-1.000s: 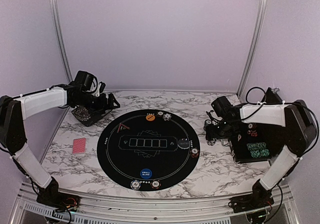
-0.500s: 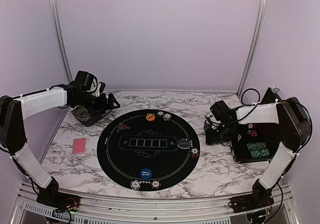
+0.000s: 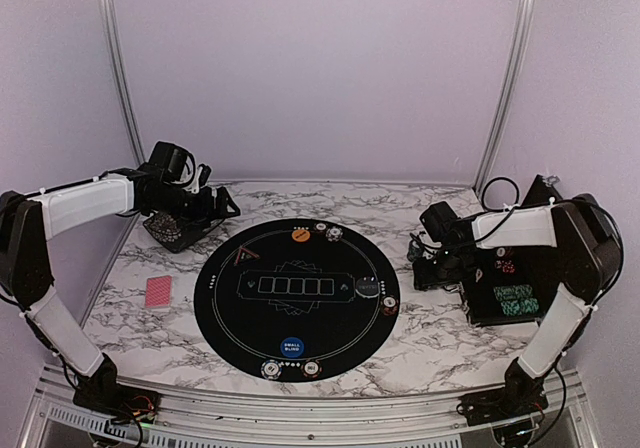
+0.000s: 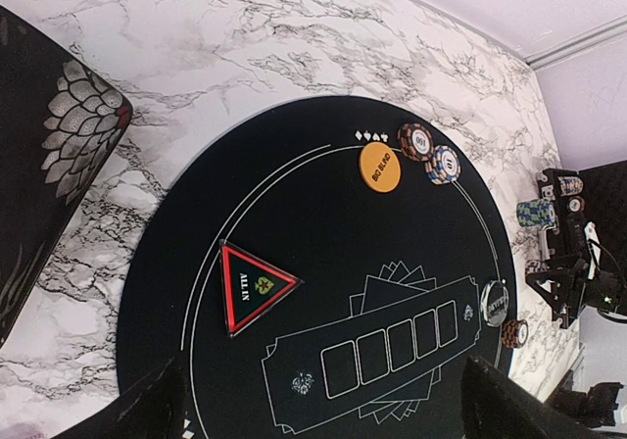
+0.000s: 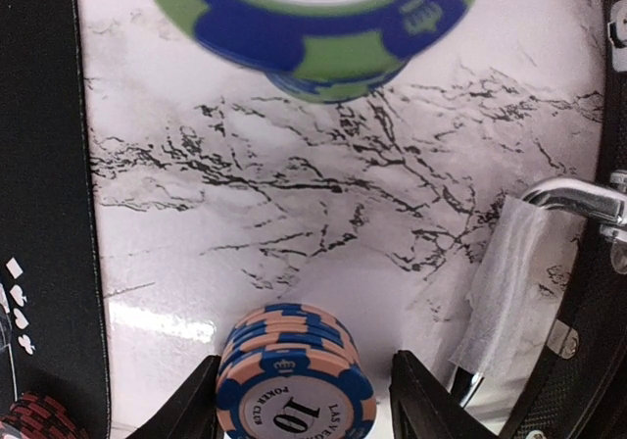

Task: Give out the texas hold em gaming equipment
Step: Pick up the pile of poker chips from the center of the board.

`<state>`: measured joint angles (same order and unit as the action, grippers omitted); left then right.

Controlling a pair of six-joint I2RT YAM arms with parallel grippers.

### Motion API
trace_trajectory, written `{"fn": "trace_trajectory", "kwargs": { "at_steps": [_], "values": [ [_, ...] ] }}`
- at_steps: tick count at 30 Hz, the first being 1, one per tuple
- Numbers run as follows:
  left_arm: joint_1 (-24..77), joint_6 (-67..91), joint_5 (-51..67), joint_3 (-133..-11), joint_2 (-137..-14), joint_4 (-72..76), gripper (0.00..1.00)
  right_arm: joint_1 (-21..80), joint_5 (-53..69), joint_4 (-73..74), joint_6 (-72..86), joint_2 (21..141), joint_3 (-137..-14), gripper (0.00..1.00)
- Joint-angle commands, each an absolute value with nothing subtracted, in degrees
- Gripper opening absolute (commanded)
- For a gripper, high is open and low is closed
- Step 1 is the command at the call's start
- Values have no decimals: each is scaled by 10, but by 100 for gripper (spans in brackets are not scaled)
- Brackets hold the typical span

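- Changed since a second ago: right arm's elbow and forearm shifted slightly inward, toward the round black mat (image 3: 230,308); right gripper (image 5: 304,365) settled a little lower beside the mat's right edge.
- Unchanged since then: left arm, cards, and every piece on the mat.
- Right gripper: released, fingers standing either side of a pink-and-blue chip stack (image 5: 294,385) on the marble table (image 5: 294,194). A sliver of marble visible between the stack and one finger; nothing clamped.
- Left gripper (image 4: 321,385): released, spread wide, nothing between the fingers, raised over the mat's far left side.
- Legible on the pink-and-blue stack: "10", "POKER CLUB".
- Legible on the green-and-blue chip stack (image 5: 313,18) just beyond it: "CLUB", the rest cut off.
- Orange button (image 4: 380,167), far edge of the mat: "BIG BLIND"; two striped chip stacks (image 4: 429,153) just beside it.
- Black triangular marker (image 4: 250,286), left part of the mat: "ALL IN".
- Blue button (image 3: 291,347), near edge of the mat: "SMALL BLIND"; chips (image 3: 270,370) just in front of it.
- Dark-grey button (image 4: 495,305), right side of the mat: lettering too small to read.
- Red-backed cards (image 3: 159,292): off the mat, on the marble to its left.
- Black chip case (image 3: 515,313): right of the right gripper, teal chips inside.
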<state>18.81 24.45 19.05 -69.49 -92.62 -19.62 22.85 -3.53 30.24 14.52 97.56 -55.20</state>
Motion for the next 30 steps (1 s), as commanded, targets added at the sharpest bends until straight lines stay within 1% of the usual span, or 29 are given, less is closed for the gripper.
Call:
{"fn": "trace_trajectory", "kwargs": {
  "at_steps": [1,10,22,30],
  "values": [
    [190,242,192,-686,-928,-197,99,226,-39,311,143,986,-561,54],
    [190,241,192,-686,-928,-196,99,239,-42,315,150,994,-565,47],
    [190,242,193,-684,-927,-195,99,240,-42,314,159,982,-561,30],
    [190,242,193,-685,-927,-196,99,242,-46,323,163,969,-574,25]
  ]
}}
